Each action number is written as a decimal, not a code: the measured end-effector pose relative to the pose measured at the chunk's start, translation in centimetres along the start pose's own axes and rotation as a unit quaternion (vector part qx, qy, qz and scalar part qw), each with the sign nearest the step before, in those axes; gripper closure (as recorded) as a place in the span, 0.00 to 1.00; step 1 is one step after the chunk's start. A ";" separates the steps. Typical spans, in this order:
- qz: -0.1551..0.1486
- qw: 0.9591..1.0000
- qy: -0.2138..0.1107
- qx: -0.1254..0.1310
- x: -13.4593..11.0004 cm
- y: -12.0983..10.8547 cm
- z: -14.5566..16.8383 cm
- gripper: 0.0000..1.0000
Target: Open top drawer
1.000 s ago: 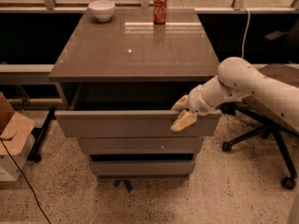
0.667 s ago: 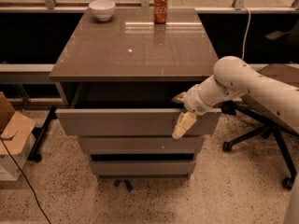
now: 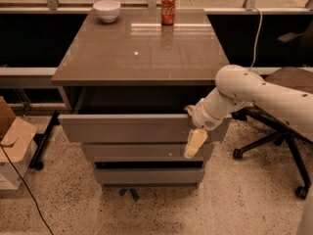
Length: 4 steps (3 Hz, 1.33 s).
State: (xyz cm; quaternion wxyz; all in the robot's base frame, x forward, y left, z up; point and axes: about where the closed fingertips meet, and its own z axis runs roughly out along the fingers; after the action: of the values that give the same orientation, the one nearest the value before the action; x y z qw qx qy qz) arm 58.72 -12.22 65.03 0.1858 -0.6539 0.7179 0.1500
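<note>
The top drawer (image 3: pixel 127 128) is the widest grey front of the cabinet. It stands pulled out some way from under the brown cabinet top (image 3: pixel 142 48), with a dark gap behind its upper edge. My gripper (image 3: pixel 192 133) is at the right end of this front, reaching over its top edge and hanging down in front of it. The white arm (image 3: pixel 254 89) comes in from the right. The lower of the two narrower drawer fronts (image 3: pixel 146 152) below is slightly open.
A white bowl (image 3: pixel 106 10) and a red soda can (image 3: pixel 167 9) stand at the back of the cabinet top. An office chair (image 3: pixel 283 131) is close behind the arm at the right. A cardboard box (image 3: pixel 12 141) and a cable lie on the floor at the left.
The gripper has turned a little but still hangs at a slant at the drawer's right end. The drawer front has hardly moved.
</note>
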 end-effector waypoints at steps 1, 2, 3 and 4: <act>0.006 1.000 0.017 -0.011 0.8 0.8 0.3 0.35; 0.006 1.000 0.017 -0.011 0.5 0.8 -0.1 0.58; 0.006 1.000 0.017 -0.011 0.3 0.8 -0.6 0.55; 0.006 1.000 0.017 -0.012 0.3 0.8 -0.6 0.31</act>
State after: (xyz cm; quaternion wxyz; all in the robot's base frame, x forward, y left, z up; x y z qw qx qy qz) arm 57.90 -12.67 65.40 0.1649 -0.6543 0.7230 0.1481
